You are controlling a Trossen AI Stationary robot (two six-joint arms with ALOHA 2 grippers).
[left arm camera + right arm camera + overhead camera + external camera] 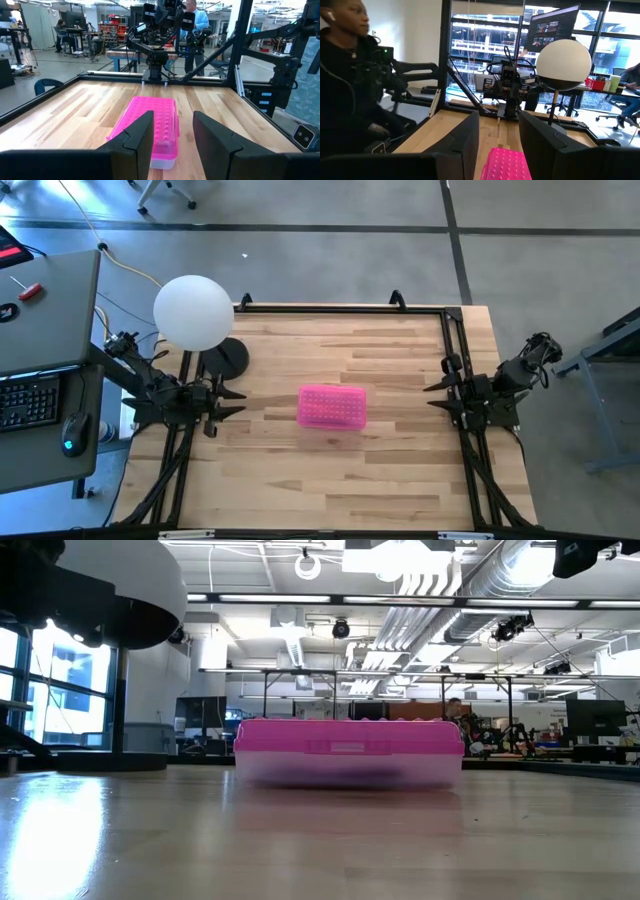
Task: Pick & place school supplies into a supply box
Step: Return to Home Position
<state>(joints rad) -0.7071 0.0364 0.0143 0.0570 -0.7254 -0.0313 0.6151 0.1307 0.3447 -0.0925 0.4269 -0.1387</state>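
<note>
Supply box (332,406), pink lid (348,735) closed, sat on the table (380,480) as I watched. Left gripper (238,402) and right gripper (430,396) stood well apart on either side of it, fingers spread, holding nothing.

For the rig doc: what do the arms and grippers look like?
Left arm and right arm: black, jointed, with dark cables at the rear. Left gripper and right gripper: two matte black, blocky, angular fingers each. Small pale markings visible on the arms.

pink-lidded supply box (332,406), pale wood table (400,470)
</note>
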